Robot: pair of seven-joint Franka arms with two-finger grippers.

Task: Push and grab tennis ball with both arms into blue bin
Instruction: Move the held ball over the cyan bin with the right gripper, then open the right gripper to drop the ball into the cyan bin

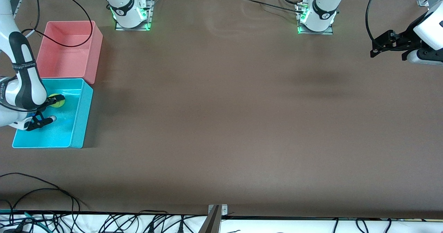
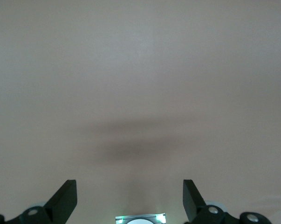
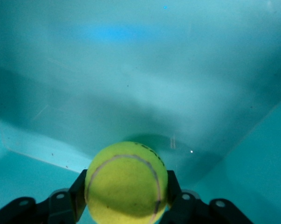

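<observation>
The tennis ball [image 1: 59, 101] is yellow-green with dark lettering. My right gripper [image 1: 55, 101] is opening to let go of it inside the blue bin [image 1: 82, 117], toward the bin's end beside the pink tub. In the right wrist view the ball [image 3: 126, 179] sits between the two black fingers [image 3: 78, 191], with the bin's cyan wall [image 3: 131, 70] ahead. My left gripper [image 1: 379, 46] waits open and empty over bare table at the left arm's end; its wrist view shows the gripper [image 2: 128, 189] wide open over brown table.
A pink tub [image 1: 96, 49] stands against the blue bin, farther from the front camera, with a black cable [image 1: 83, 39] hanging over it. Both arm bases [image 1: 129, 13] stand along the table's edge farthest from the front camera. Loose cables [image 1: 41, 188] lie at the near edge.
</observation>
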